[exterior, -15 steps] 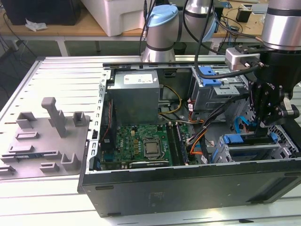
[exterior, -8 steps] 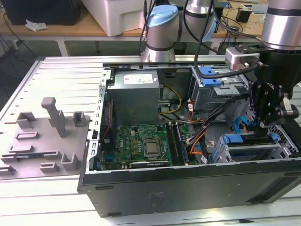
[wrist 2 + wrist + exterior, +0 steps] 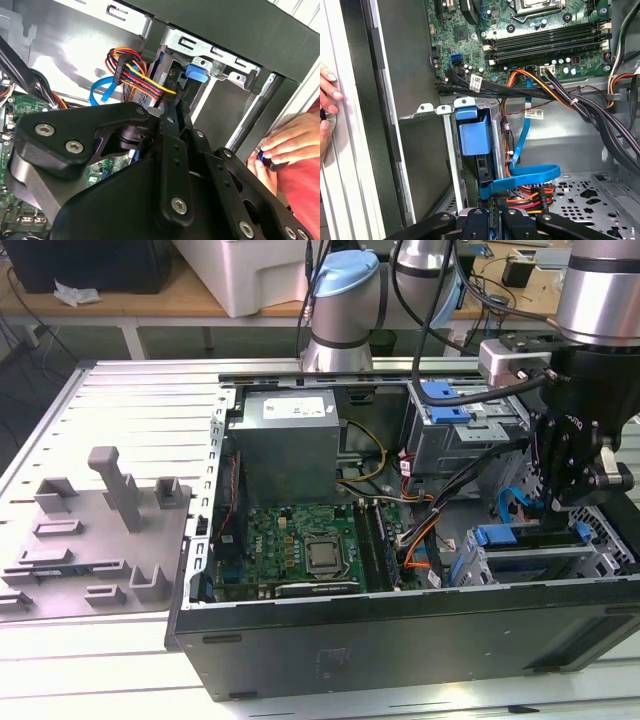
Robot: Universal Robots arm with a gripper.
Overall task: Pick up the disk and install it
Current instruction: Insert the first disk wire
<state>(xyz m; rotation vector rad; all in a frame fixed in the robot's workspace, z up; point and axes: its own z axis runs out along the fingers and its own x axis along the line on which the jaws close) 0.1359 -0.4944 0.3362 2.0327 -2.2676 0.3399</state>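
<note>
The disk (image 3: 474,135), framed by its blue carrier, stands on edge in a slot of the metal drive cage (image 3: 451,165) at the front corner of the open computer case. In the exterior view the disk (image 3: 520,543) lies in that cage at the lower right, with my gripper (image 3: 562,502) directly above it. My gripper (image 3: 496,202) has its two fingers close together, their tips at the disk's near end, and something thin is held between them. In the second wrist view the thin fingers (image 3: 176,117) reach toward the cage and its blue tab (image 3: 197,72).
A blue flat cable (image 3: 525,175) and orange-red wire bundles (image 3: 135,75) cross right beside the cage. A person's hands hold a small dark object beside the case. The motherboard (image 3: 310,550) and power supply (image 3: 290,445) fill the case's middle. A grey fixture plate (image 3: 90,540) lies at the exterior view's left.
</note>
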